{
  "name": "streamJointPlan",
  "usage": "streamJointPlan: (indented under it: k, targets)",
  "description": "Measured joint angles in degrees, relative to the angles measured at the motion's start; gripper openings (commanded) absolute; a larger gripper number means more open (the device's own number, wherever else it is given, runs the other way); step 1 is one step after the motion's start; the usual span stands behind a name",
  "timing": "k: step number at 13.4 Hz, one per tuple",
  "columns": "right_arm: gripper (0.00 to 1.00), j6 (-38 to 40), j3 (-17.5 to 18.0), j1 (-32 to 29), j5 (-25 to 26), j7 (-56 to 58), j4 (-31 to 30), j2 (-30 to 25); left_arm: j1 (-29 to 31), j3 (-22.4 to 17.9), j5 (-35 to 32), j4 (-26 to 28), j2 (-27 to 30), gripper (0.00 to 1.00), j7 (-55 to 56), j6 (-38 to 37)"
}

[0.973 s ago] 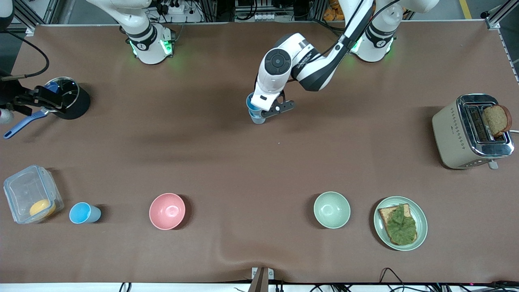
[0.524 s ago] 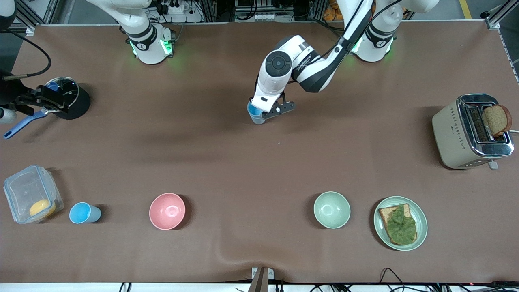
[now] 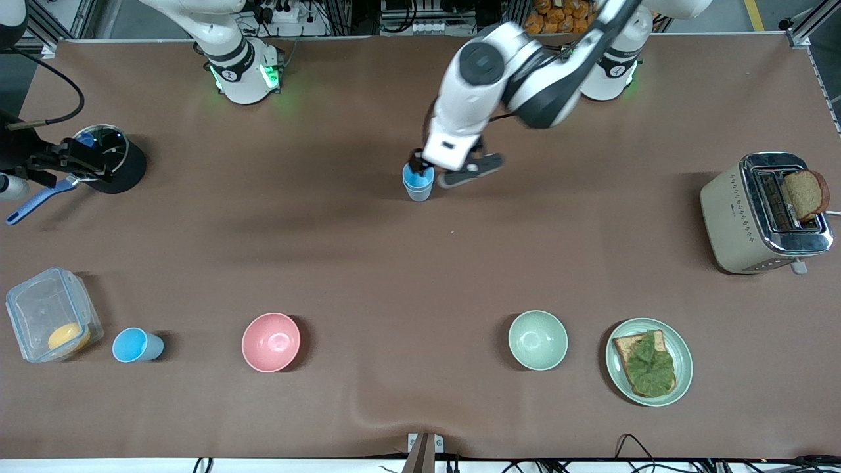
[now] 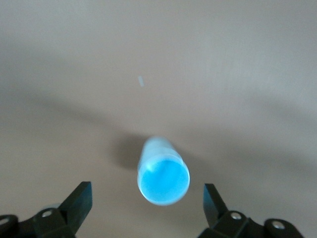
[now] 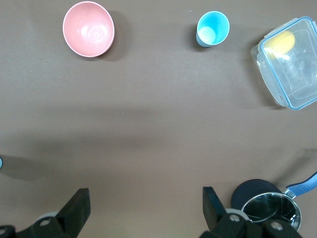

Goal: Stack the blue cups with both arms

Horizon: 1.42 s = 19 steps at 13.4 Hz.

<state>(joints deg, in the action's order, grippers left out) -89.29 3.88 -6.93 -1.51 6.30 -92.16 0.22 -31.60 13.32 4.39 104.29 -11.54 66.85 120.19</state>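
Jaws spread (left gripper point(image 4: 143, 208) over stacked cups point(image 3: 418, 181)).

Left gripper point(image 3: 420, 161) over stacked blue cups point(image 3: 418, 183), single blue cup point(image 3: 136, 345) beside container point(image 3: 51, 314)

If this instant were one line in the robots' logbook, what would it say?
left gripper: open, over stacked blue cups mid-table | right gripper: open, waiting above black pot | third blue cup: unstacked beside plastic container

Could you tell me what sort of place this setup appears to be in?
Probably a robotics lab staged as a kitchen: two white arms bolted to a brown table, aluminium framing and cables along its edges, and props such as a toaster, bowls and stacked blue cups.
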Motion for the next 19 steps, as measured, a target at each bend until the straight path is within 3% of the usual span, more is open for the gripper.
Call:
streamJointPlan:
  k: [4,10,16,19]
  targets:
    - [1.00,0.0,0.1,0.0,0.0,0.0,0.0,0.0,13.8,-0.6,-5.4,-5.4,4.7,1.00,-11.3,-9.5]
    - [1.00,0.0,0.2,0.0,0.0,0.0,0.0,-0.3,31.2,-0.9,-8.4,-8.4,4.3,1.00,-25.7,-10.8]
    - [1.00,0.0,0.3,0.0,0.0,0.0,0.0,-0.6,36.7,-1.3,-8.4,-12.5,8.5,1.00,-37.3,-19.6]
    - [1.00,0.1,0.5,0.3,0.0,0.0,0.0,-0.7,37.0,-5.4,-5.9,-12.8,10.4,1.00,-46.4,-21.3]
